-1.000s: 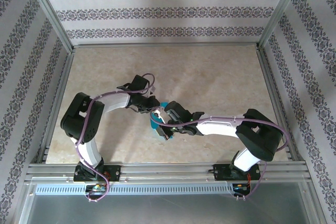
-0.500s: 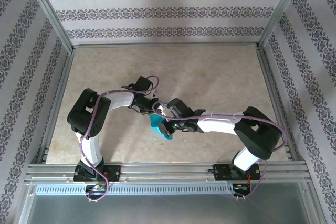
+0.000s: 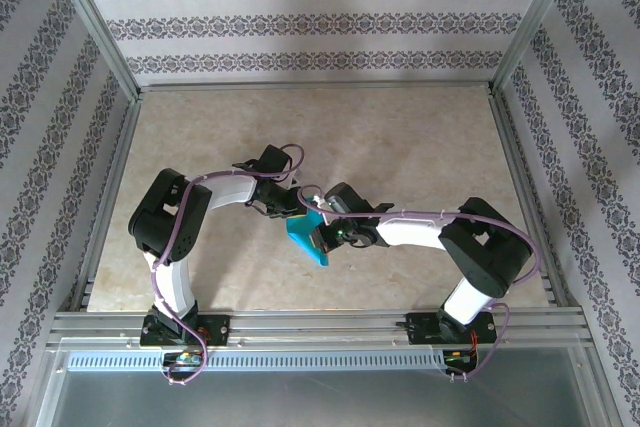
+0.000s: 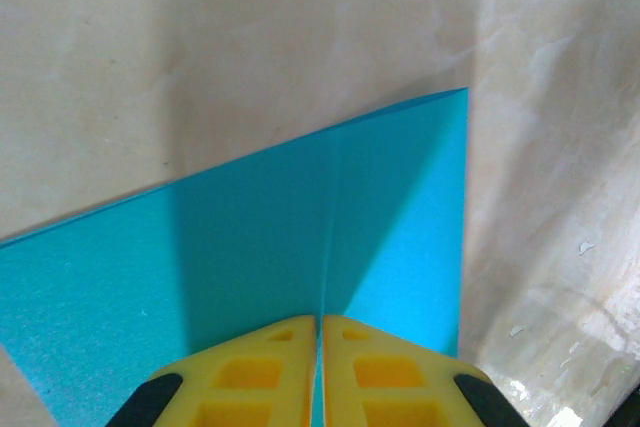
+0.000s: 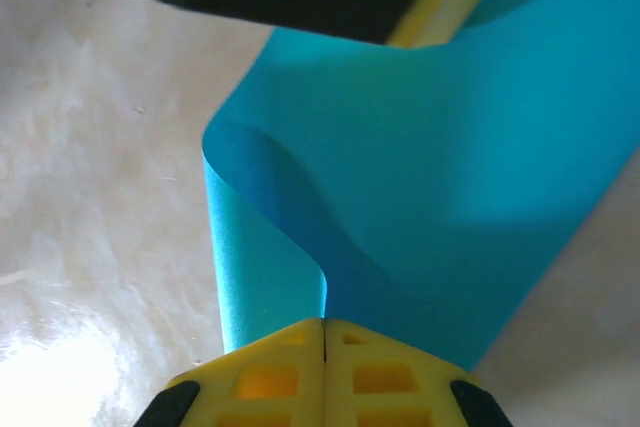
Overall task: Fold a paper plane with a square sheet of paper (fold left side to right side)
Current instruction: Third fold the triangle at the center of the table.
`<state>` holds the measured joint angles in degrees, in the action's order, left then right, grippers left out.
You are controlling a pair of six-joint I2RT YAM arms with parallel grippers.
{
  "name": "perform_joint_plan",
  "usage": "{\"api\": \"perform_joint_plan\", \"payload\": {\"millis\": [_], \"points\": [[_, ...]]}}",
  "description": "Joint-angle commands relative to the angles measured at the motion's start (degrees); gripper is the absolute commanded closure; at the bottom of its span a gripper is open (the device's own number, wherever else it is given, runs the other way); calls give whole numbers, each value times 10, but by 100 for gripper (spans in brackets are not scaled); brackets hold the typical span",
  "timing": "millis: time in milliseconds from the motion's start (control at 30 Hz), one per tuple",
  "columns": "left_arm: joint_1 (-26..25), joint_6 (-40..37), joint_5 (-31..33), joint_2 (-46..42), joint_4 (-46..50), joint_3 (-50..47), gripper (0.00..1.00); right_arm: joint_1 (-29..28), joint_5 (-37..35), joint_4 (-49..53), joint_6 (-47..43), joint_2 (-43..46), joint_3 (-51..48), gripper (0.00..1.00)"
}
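1. So, progress first: the left-to-right fold looks underway but not finished. The square sheet of paper is bent over in a soft loop, and I can't see a flat pressed crease anywhere. My guess is the edges need lining up and the fold needs flattening, and every later plane fold is yet to come (no dart shape at all).
2. Left arm: it's elbowed out to the left with its forearm reaching in toward the middle of the table. The left gripper has its yellow fingers squeezed together on the sheet's far left part, right where a faint vertical line runs up the paper.
3. The paper sits between the two grippers at mid-table, a bit toward the near side. It's raised and tilted, not lying flat.
4. Right arm: it's folded back on itself, with its forearm stretched leftward to meet the other one. The right gripper is clamped tight on the curled-over part of the sheet, and the left gripper's dark body hangs just above it.
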<state>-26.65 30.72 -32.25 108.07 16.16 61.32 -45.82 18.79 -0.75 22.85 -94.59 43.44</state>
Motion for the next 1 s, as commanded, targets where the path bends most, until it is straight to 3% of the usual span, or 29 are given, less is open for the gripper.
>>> {"api": "perform_joint_plan", "payload": {"millis": [0,967], "points": [[-9,-14,29,18,33,3,88,7,-21,17,8,-6,9,100],[-11,-13,30,19,29,2,88,14,-37,17,3,-26,28,100]]}}
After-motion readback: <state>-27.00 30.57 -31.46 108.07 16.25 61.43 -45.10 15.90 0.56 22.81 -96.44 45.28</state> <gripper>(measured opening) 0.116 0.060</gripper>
